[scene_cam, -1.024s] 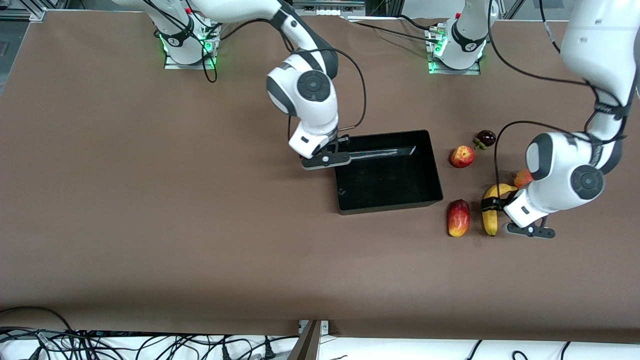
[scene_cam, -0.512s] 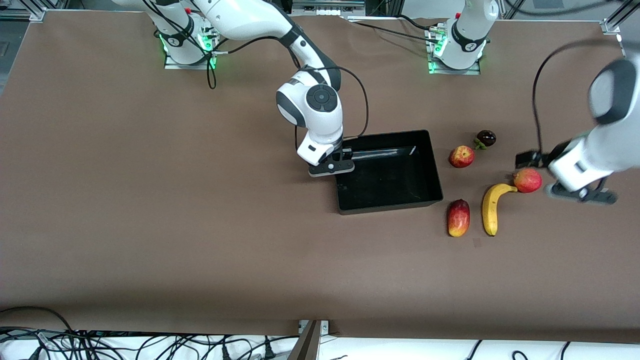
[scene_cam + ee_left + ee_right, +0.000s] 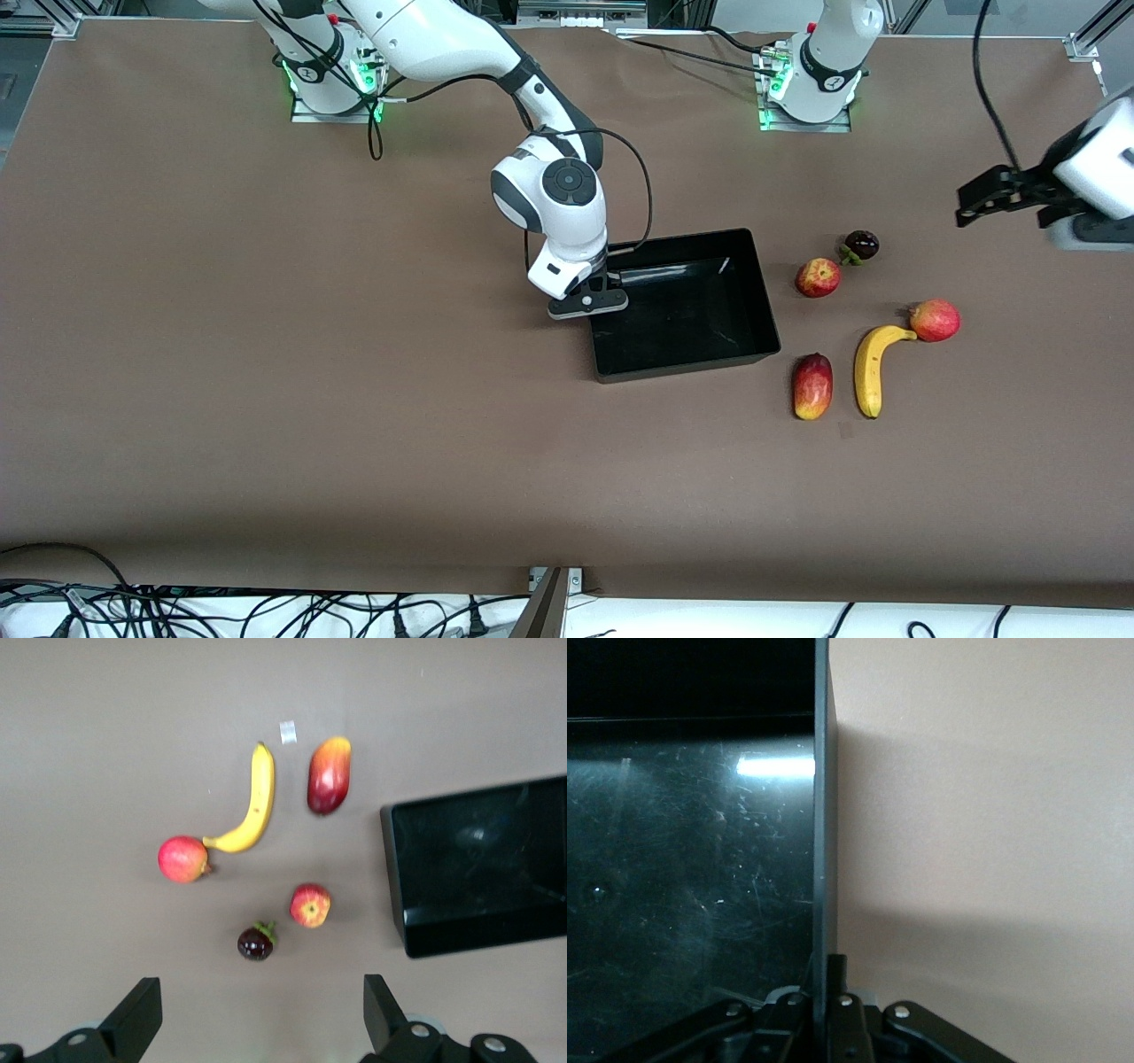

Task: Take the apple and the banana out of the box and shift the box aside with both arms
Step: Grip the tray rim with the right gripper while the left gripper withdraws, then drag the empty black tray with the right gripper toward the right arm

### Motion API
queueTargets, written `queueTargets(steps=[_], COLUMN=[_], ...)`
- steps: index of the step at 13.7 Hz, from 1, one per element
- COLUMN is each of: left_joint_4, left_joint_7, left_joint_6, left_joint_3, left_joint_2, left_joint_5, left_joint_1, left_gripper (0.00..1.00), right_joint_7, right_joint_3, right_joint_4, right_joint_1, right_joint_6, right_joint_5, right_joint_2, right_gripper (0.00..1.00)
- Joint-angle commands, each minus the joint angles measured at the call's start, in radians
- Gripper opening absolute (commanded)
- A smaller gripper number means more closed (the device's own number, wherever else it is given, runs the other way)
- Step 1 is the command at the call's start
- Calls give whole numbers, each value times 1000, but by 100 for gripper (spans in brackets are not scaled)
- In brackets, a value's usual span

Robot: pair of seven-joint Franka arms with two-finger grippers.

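Note:
The black box [image 3: 684,365] sits mid-table. My right gripper [image 3: 592,302] is shut on its wall at the right arm's end; the right wrist view shows the fingers [image 3: 835,973] pinching that thin wall [image 3: 821,815]. The yellow banana [image 3: 871,370] lies beside the box toward the left arm's end. The streaked red apple [image 3: 817,277] lies farther from the camera than the banana. My left gripper [image 3: 979,200] is open and empty, high over the table's left-arm end. Its wrist view shows the banana [image 3: 251,806], the apple [image 3: 310,905] and the box [image 3: 397,877] below.
An oblong red-yellow mango [image 3: 812,386] lies beside the banana. A second round red fruit [image 3: 935,320] touches the banana's stem end. A dark mangosteen [image 3: 860,245] lies by the apple. Cables hang along the table's near edge.
My left gripper left the banana, rose and swung away toward the table's left-arm end. The banana stayed on the table. My right gripper came down and shut on the box wall; the box shifted slightly.

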Motion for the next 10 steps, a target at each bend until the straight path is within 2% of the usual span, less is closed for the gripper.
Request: queueTargets(steps=[1, 4, 6, 9, 10], left_joint_4=[-106, -100, -71, -37, -37], left_joint_7=[-60, -59, -61, -61, -61], left_joint_6=[94, 75, 21, -27, -28], left_joint_3=[14, 14, 14, 2, 1], left_joint_2=[-55, -57, -51, -37, -37], left_joint_5=[-21, -6, -3, 25, 25], left_joint_1=[-10, -11, -11, -13, -13], left_gripper=[100, 100, 100, 100, 100], right_joint_7=[-9, -102, -263, -398, -446], right_joint_3=[-8, 7, 0, -22, -58], right_joint_4=[66, 97, 95, 87, 71], right_joint_1=[-26, -147, -235, -339, -353], right_joint_6=[-129, -278, -347, -485, -496], right_joint_5=[-5, 30, 140, 146, 144], right_joint_2=[-21, -121, -180, -228, -240], right_gripper=[0, 0, 0, 0, 0])
